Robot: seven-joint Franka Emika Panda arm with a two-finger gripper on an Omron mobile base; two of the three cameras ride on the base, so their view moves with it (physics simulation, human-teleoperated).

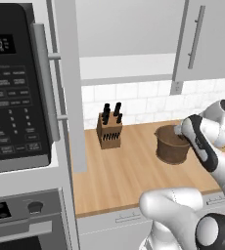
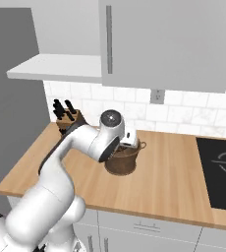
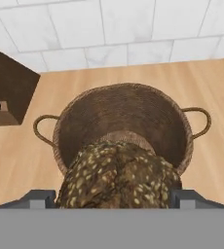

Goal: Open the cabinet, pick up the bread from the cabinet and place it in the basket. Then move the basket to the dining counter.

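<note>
**Bread held over the basket mouth**

Your tool [image 3: 112,203] is spread wide but clamped on the bread [image 3: 118,176] — a dark brown, rough lump flecked with pale specks — which sits between the finger tips [image 3: 38,199] directly above the near rim of the basket [image 3: 123,121]. The basket (round, woven, a loop handle on each side) stands on the wood counter [image 1: 129,171], near the tiled back wall, with bare counter around it. The knife block [image 1: 109,130] stands well apart to its left. Overhead, the cabinet [image 2: 164,44] door hangs swung open.
</note>
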